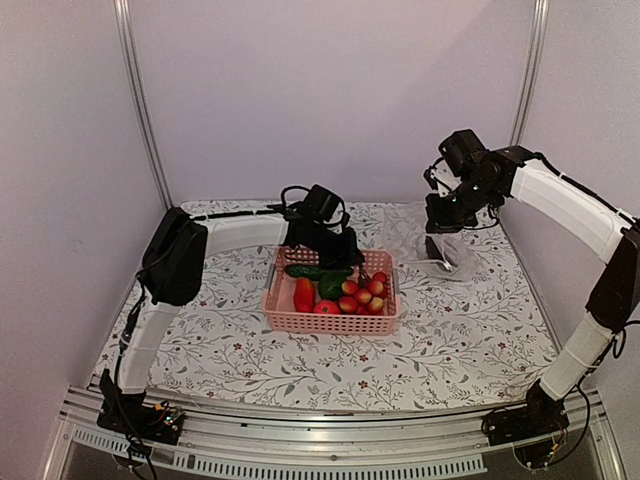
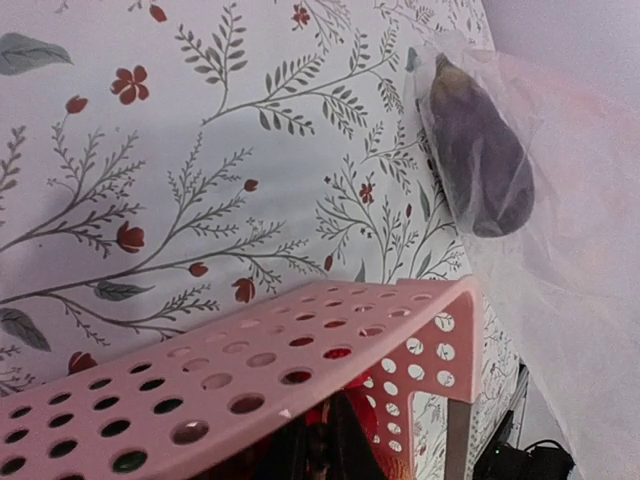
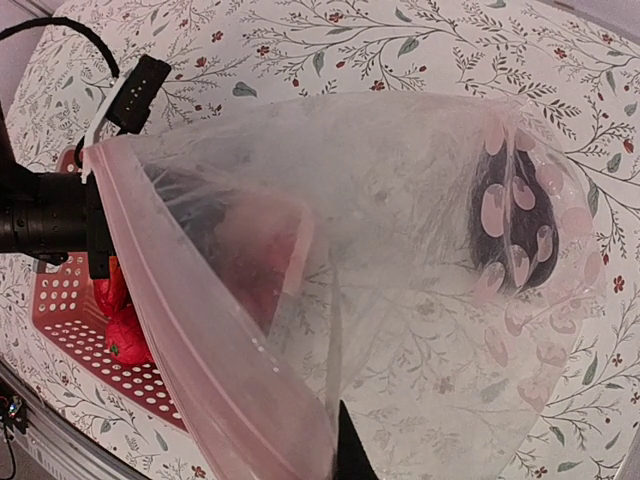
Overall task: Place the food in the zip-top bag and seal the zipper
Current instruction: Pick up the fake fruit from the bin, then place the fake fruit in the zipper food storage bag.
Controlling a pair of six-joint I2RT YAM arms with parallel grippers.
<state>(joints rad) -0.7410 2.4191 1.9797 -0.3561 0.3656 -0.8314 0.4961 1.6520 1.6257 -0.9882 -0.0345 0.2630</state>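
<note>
The clear zip-top bag (image 1: 443,252) hangs at the back right, pinched by its mouth edge in my right gripper (image 1: 443,222). The dark purple eggplant (image 1: 440,248) lies inside it, also visible in the left wrist view (image 2: 480,160) and the right wrist view (image 3: 510,230). The zipper (image 3: 200,330) runs as a pinkish strip along the open mouth down to my right gripper (image 3: 345,462). The cucumber (image 1: 305,271), green pepper (image 1: 332,285), red-orange pieces (image 1: 304,293) and small red fruits (image 1: 362,295) lie in the pink basket. My left gripper (image 1: 335,250) reaches into the basket's far side, its fingers closed on the stems of the small red fruits.
The pink basket (image 1: 330,322) stands mid-table, its perforated wall filling the lower left wrist view (image 2: 250,370). A floral cloth (image 1: 460,340) covers the table. Metal frame posts (image 1: 140,100) stand at the back corners.
</note>
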